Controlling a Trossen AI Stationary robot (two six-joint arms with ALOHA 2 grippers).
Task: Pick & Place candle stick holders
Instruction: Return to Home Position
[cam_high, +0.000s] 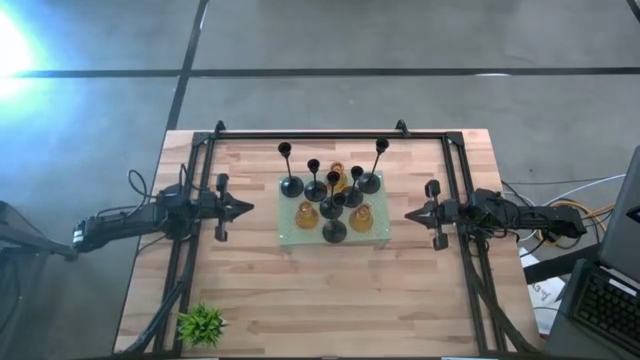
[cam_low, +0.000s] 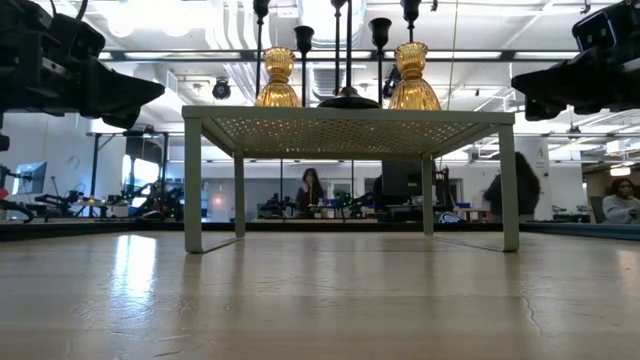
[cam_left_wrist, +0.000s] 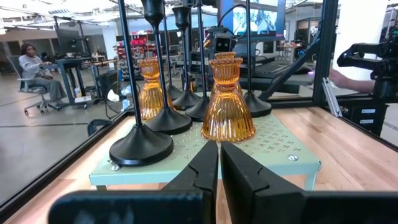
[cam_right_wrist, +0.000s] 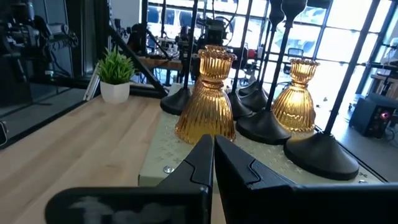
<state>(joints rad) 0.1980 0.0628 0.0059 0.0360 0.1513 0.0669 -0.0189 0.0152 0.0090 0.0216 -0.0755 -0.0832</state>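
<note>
Left fingers: my left fingers hang over the bench at its left side. They point in at the shelf, pressed together to a thin slit, with nothing between them.
Right fingers: my right fingers mirror them from the right side, closed the same way and empty.
Why I hold so: both arms sit well apart from the shelf and level with each other. I judge this to be a rest pose that keeps me off the thin stems.
Candle stick holders: all the candle stick holders I can see stand upright in a close cluster on the pale green shelf in the middle of the bench. None is on the bare wood.
Black holders: the black holders have matte domed bases and slim stems of unequal height, each topped with a small cup.
Amber glass holders: the three amber glass holders are ribbed and bell-shaped, and stand squat among the black bases.
Why so packed: the shelf top is small, so the bases sit almost edge to edge.
Plant: the plant stands alone at the bench's near left corner.
Progress: I judge the placing done.
</note>
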